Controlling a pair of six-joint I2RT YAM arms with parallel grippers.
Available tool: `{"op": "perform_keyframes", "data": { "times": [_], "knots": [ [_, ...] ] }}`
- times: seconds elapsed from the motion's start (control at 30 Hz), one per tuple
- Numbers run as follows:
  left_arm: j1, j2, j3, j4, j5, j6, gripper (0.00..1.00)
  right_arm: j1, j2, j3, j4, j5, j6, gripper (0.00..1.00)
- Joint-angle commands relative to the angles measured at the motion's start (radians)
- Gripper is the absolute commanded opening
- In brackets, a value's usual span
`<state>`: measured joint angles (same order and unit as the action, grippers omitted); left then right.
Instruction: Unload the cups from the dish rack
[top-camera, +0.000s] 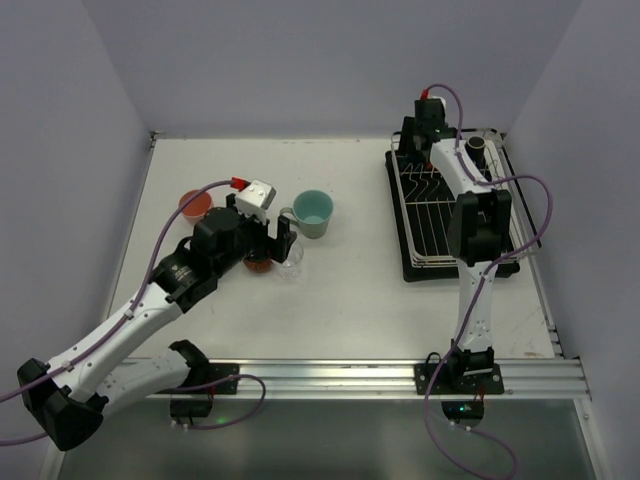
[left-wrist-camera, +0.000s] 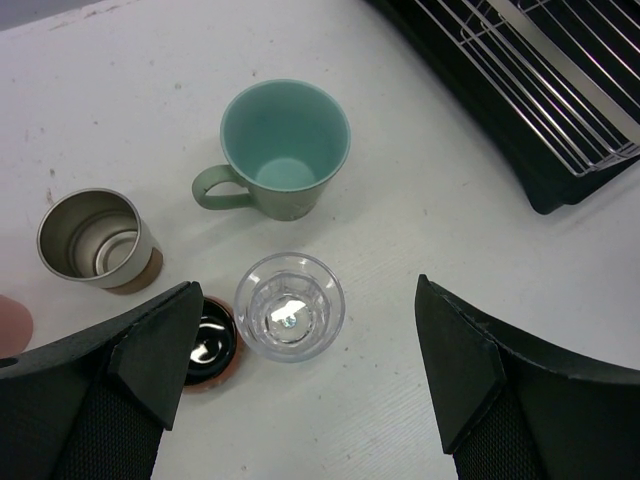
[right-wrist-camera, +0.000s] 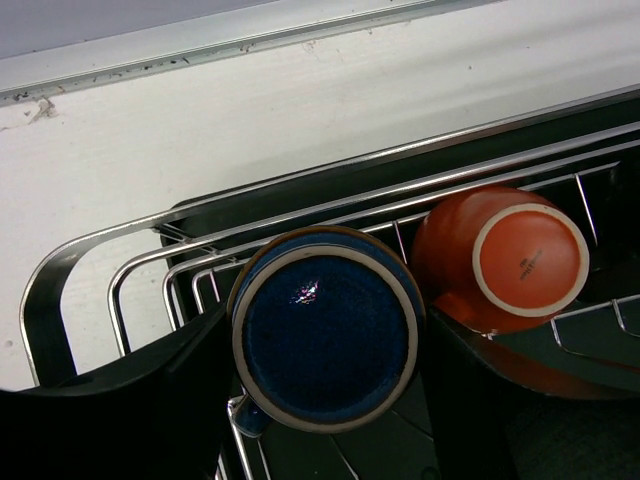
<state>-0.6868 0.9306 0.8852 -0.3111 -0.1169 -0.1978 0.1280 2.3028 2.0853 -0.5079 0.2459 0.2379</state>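
Blue cup (right-wrist-camera: 325, 330): upside down in the far-left corner of the dish rack (right-wrist-camera: 100, 255), base up toward the wrist camera, long axis vertical. Dark blue glaze, pale ring round the foot. Straddled by the right gripper (right-wrist-camera: 327, 350), one dark finger close against each side. Cannot tell whether pressing on it or just short of contact.

Orange cup (right-wrist-camera: 505, 255) just beside the blue one, also inverted, tipped a little, with a pale foot ring and a small stamp on the base. Black cup (top-camera: 477, 147) at the far-right end of the rack; which way up, cannot tell. Three in the rack in all.

Five out on the table (left-wrist-camera: 480, 250), left of the rack:
- teal mug (left-wrist-camera: 285, 150), mouth up, handle toward the table's left edge
- steel tumbler (left-wrist-camera: 97, 238) with a brown base, mouth up
- clear glass (left-wrist-camera: 290, 305), mouth up
- dark copper-rimmed cup (left-wrist-camera: 212, 345), half hidden by a finger
- salmon tumbler (top-camera: 196, 205), farthest left

Left gripper (left-wrist-camera: 310, 340) spread wide above the clear glass, holding nothing.
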Motion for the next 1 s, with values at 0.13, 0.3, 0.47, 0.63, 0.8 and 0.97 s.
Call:
{"op": "perform_keyframes", "data": {
  "times": [0.13, 0.3, 0.47, 0.63, 0.8, 0.97],
  "knots": [
    [0.042, 0.031, 0.001, 0.049, 0.057, 0.006, 0.93, -0.004, -0.169, -0.051, 0.160, 0.021, -0.068, 0.37],
    [0.061, 0.059, 0.017, 0.066, 0.103, -0.009, 0.92, -0.004, -0.311, -0.126, 0.239, -0.022, -0.066, 0.36],
    [0.069, 0.080, 0.046, 0.121, 0.226, -0.063, 0.81, -0.002, -0.489, -0.327, 0.325, -0.109, 0.038, 0.36],
    [0.067, 0.143, 0.073, 0.258, 0.391, -0.179, 0.72, 0.018, -0.791, -0.712, 0.492, -0.317, 0.286, 0.35],
    [0.030, 0.233, 0.070, 0.480, 0.499, -0.322, 0.70, 0.061, -1.025, -1.156, 0.805, -0.642, 0.660, 0.34],
    [-0.002, 0.306, 0.069, 0.625, 0.517, -0.393, 0.67, 0.110, -1.106, -1.379, 1.181, -0.839, 0.981, 0.34]
  ]
}}
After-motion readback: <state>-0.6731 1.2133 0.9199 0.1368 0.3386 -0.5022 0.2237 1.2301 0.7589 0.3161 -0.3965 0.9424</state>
